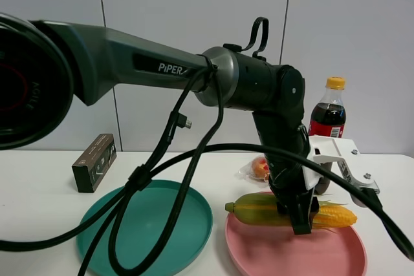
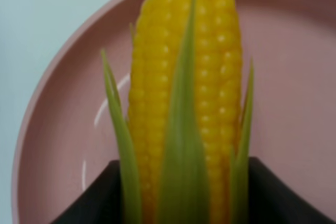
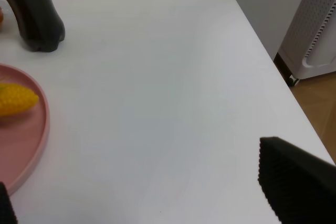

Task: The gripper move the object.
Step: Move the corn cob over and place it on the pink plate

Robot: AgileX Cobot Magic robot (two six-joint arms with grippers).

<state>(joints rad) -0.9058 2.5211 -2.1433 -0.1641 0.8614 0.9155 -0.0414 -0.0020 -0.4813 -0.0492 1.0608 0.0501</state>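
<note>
Cable point(image 1: 162, 179): black loops nearest the lens, crossing the green plate point(image 1: 194, 224).
Pink plate point(image 1: 259, 256): under the left gripper point(image 1: 301, 216); the corn point(image 1: 259, 210) is held just above it.
Left gripper: clamped on the corn's middle.
Right gripper point(image 3: 131, 177): fingers point(image 3: 294, 182) wide apart over the table point(image 3: 157, 77).
Hidden: cola bottle point(image 1: 326, 121) and pastry point(image 1: 259, 168) partly covered behind the left gripper.
</note>
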